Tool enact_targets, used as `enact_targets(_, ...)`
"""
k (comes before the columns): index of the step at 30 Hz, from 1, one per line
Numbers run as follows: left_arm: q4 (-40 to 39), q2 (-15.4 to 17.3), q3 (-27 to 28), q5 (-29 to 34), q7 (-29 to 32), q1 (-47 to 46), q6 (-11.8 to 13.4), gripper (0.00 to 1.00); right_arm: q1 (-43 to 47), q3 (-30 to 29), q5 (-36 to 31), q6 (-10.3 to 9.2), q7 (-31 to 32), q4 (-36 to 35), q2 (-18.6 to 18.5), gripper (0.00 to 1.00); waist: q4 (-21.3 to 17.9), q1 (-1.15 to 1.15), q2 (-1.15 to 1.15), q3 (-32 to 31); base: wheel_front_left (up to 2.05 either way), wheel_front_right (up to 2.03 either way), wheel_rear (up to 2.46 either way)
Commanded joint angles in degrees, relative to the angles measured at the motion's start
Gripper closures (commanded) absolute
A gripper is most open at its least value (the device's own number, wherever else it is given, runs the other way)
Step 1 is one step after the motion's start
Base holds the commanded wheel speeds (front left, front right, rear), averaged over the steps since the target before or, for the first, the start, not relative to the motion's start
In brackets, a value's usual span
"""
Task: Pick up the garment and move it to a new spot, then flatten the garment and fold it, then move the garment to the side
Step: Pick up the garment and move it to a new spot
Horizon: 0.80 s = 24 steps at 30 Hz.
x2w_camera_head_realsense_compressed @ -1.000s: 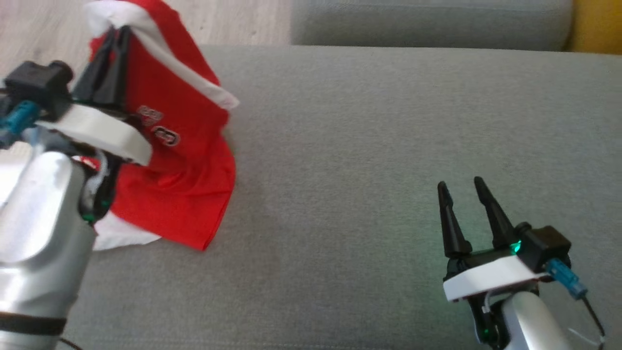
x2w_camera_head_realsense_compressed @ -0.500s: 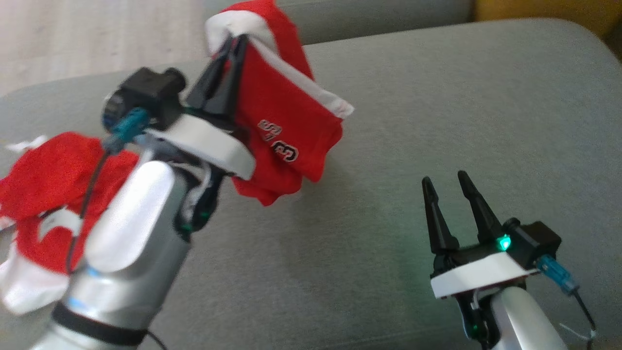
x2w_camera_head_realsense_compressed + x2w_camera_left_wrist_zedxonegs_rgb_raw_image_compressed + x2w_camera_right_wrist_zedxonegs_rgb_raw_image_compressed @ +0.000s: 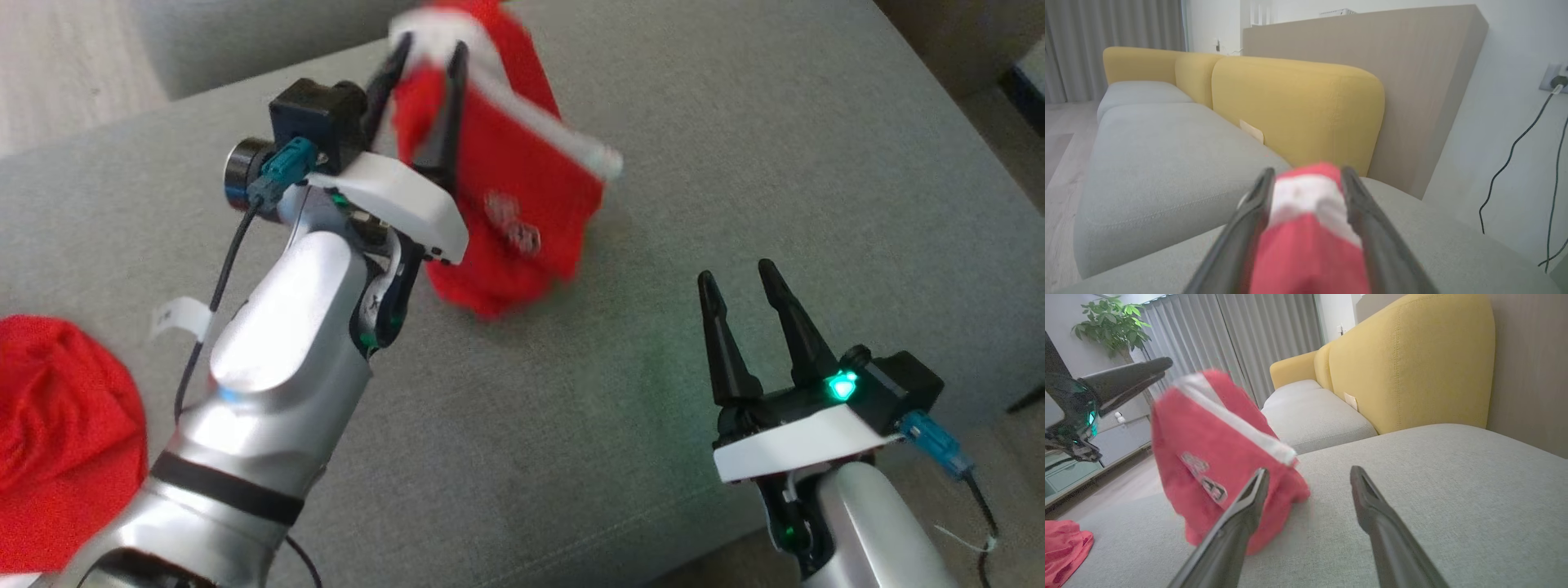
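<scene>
red garment point(image 3: 522, 163) blurred inside left gripper point(image 3: 433, 45), spread apart; right gripper point(image 3: 735, 272) apart, well clear; grey cushion point(image 3: 571, 392) edge near it.

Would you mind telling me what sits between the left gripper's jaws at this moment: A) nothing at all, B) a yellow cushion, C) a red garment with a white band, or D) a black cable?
C: in the left wrist view the red garment, with its white band, fills the gap between the parted jaws of the left gripper.
</scene>
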Motion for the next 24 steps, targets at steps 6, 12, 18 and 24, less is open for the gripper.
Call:
enact_targets(6, 2.81, 0.63, 2.58, -0.03, -2.17, -3.9, -1.58, 0.0, -2.02, -0.12, -0.17, -0.04, -0.61, -2.11, -0.27, 0.0, 1.66, 0.0, 0.0, 0.38, 0.0, 0.0, 0.0)
enact_targets(12, 1.9, 2.78, 4.46, 0.48, -2.68, -1.04, -3.09, 0.0, -1.24, -1.63, -1.41, -0.04, -0.61, -1.45, -0.27, 0.0, 6.6, 0.0, 0.0, -1.62, 0.0, 0.0, 0.0)
enact_targets(18, -5.41, 6.62, 7.62, 3.18, -2.72, 7.53, -3.57, 0.0, 0.19, -2.94, -2.91, -0.04, -0.61, -0.94, -0.27, 0.0, 11.78, 0.0, 0.0, -4.07, 0.0, 0.0, 0.0)
enact_targets(24, -12.8, 8.42, 9.66, 6.28, -2.73, 19.11, -3.33, 0.0, 2.54, -4.9, -4.41, -0.04, -0.61, -0.2, -0.27, 0.0, 16.37, 0.0, 0.0, -6.79, 0.0, 0.0, 0.0)
